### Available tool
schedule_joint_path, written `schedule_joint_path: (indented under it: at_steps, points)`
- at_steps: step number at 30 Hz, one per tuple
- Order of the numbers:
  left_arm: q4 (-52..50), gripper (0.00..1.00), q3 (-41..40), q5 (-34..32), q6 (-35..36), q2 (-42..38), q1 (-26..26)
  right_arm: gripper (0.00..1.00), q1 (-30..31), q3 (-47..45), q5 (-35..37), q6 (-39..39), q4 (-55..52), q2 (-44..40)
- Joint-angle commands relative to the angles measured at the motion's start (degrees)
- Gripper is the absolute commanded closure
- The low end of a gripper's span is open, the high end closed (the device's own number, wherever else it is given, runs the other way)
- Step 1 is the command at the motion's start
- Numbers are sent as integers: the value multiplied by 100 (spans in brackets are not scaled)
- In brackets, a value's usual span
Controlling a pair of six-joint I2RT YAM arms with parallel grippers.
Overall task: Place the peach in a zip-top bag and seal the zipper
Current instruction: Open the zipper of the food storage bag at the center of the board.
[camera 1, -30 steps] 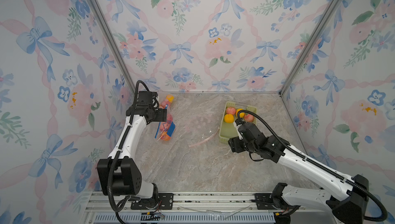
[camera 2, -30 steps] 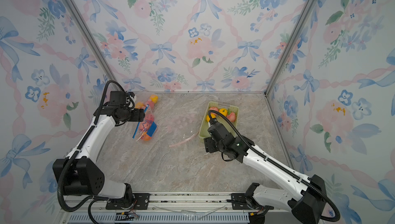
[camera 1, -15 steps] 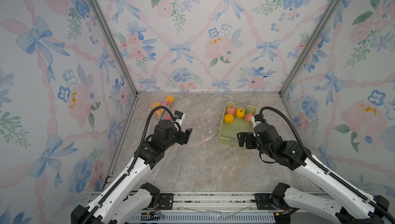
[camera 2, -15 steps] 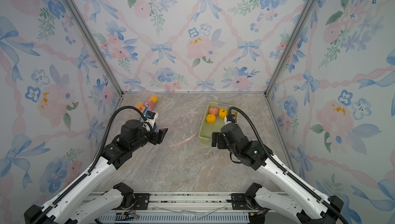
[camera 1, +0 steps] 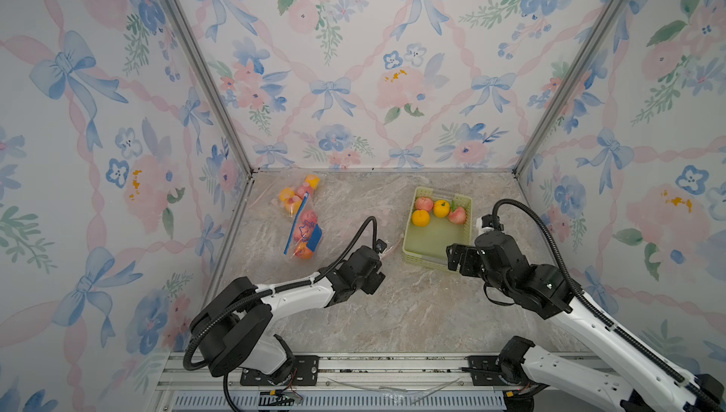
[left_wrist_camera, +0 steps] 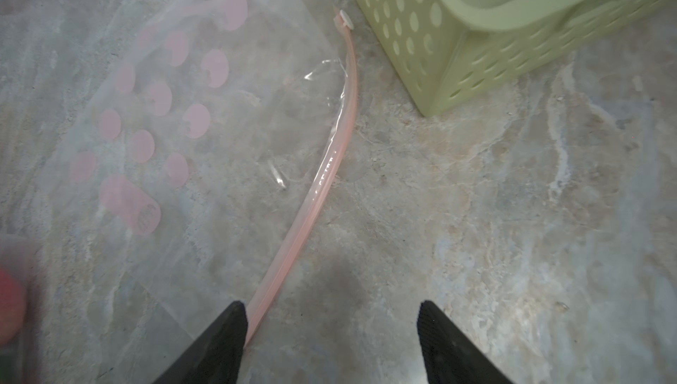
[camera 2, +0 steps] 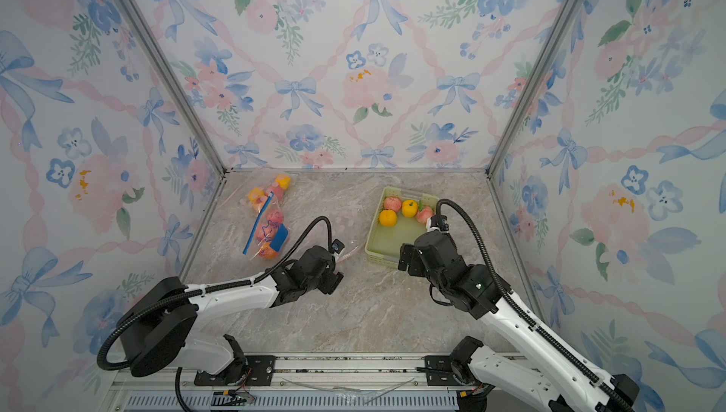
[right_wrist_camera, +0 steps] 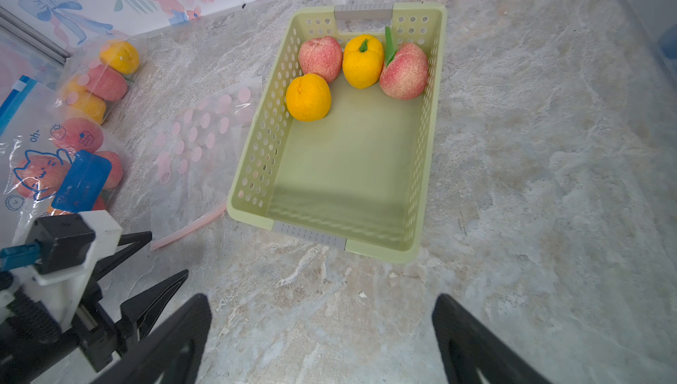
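**A:** While our left gripper [left_wrist_camera: 329, 309] and right gripper [right_wrist_camera: 322, 301] hang wide and empty, where's the peach [right_wrist_camera: 403, 72]?

**B:** Far end of the green basket [right_wrist_camera: 348, 180], toward the counter's right edge. We judge it soft: pinch lightly. The zip-top bag [left_wrist_camera: 219, 144] is limp; take its zipper [left_wrist_camera: 322, 180].

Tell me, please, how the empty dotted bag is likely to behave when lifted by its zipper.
Probably floppy: the bag is thin clear film lying flat and wrinkled. Its zipper lies curved, so it would likely sag. Likely very light, and may slide if pushed.
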Motion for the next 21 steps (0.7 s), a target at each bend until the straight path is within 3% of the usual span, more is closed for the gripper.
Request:
schedule_joint_path:
  at_steps: [1, 14, 16, 18, 21]
  points:
    - [497, 25, 358, -242, 222, 440, -14, 4, -52, -84, 124, 97, -139, 1]
    - [633, 25, 1618, 122, 105, 2168, 238, 4, -60, -111, 111, 108, -154, 67]
    - [604, 36, 1731, 105, 119, 2316, 248, 4, -59, -119, 111, 107, -152, 75]
    - [541, 41, 1841, 44, 87, 2447, 271, 4, -56, -134, 109, 107, -130, 98]
    - [467, 63, 1928, 83, 35, 2550, 347, 4, -61, -159, 90, 84, -61, 153]
